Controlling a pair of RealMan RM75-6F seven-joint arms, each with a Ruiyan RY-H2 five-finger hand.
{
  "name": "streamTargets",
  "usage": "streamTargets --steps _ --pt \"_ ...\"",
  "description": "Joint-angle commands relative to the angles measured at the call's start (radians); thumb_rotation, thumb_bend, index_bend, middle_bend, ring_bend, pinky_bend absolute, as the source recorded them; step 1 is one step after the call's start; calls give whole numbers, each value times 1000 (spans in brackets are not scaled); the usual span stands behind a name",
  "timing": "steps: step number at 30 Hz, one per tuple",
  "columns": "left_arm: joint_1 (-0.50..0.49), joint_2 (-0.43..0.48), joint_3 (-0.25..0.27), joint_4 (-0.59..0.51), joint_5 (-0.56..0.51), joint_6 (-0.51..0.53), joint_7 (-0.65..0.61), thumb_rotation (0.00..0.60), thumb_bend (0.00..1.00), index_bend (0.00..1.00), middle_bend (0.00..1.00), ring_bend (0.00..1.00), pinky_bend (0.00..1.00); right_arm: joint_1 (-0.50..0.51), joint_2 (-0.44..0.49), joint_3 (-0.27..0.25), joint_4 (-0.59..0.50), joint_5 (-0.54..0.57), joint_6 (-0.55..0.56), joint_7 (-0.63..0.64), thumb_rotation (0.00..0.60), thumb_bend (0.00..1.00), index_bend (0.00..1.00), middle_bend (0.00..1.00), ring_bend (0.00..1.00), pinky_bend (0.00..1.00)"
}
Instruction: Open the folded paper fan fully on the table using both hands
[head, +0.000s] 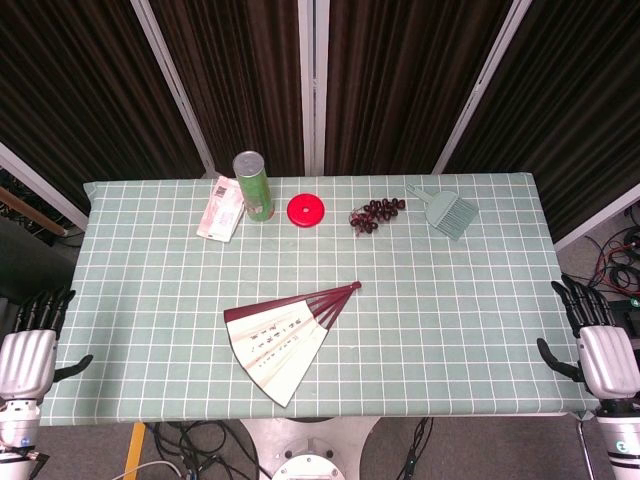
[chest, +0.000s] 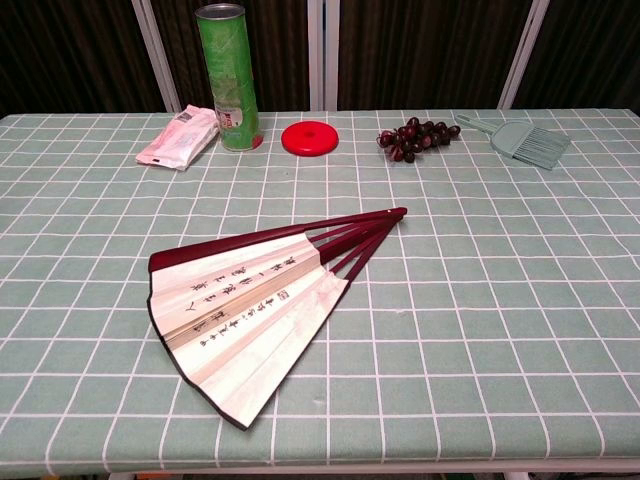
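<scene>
A paper fan (head: 285, 338) (chest: 255, 300) with dark red ribs and cream leaf with writing lies partly spread on the checked green tablecloth (head: 450, 300), its pivot pointing to the far right. My left hand (head: 30, 350) hangs off the table's left edge, fingers apart, holding nothing. My right hand (head: 598, 345) hangs off the right edge, likewise empty with fingers apart. Both are far from the fan. Neither hand shows in the chest view.
Along the far side stand a green can (head: 254, 184) (chest: 228, 75), a pink packet (head: 221, 208) (chest: 180, 136), a red lid (head: 305, 209) (chest: 307, 136), a bunch of dark grapes (head: 376, 213) (chest: 415, 138) and a teal brush (head: 446, 211) (chest: 523, 141).
</scene>
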Motion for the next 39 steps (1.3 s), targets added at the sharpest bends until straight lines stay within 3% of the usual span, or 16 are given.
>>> streamTargets --steps 1,11,15,18,26,29,32,39 --pt "1 -2 1 3 0 0 -1 600 110 73 43 0 70 0 1 -2 -3 -2 -2 -2 600 268 0 0 0 0" --pt "-9 13 10 -6 11 -27 -22 600 111 73 43 1 70 -9 4 -8 -7 -13 16 3 600 267 0 0 0 0" --pt "-67 56 -10 -24 49 -82 -91 600 110 73 46 14 71 -2 9 -4 -4 -17 12 6 600 266 0 0 0 0" --pt "-136 86 -40 -24 71 -148 -153 600 110 98 108 60 107 8 17 0 -6 -24 5 4 600 267 0 0 0 0" --pt "-406 111 -100 22 62 -515 -376 600 151 236 243 192 258 44 33 11 -15 -44 -21 2 600 266 0 0 0 0" --pt "-503 65 -127 55 29 -639 -438 600 179 275 299 264 345 52 38 14 -20 -46 -26 -4 600 266 0 0 0 0" --pt "-603 -6 -145 121 -11 -767 -471 600 204 285 310 273 399 55 40 17 -23 -41 -26 -3 600 267 0 0 0 0" --pt "-758 -163 -164 274 -124 -951 -415 600 239 304 335 323 441 53 48 17 -25 -20 -33 -10 600 266 0 0 0 0"
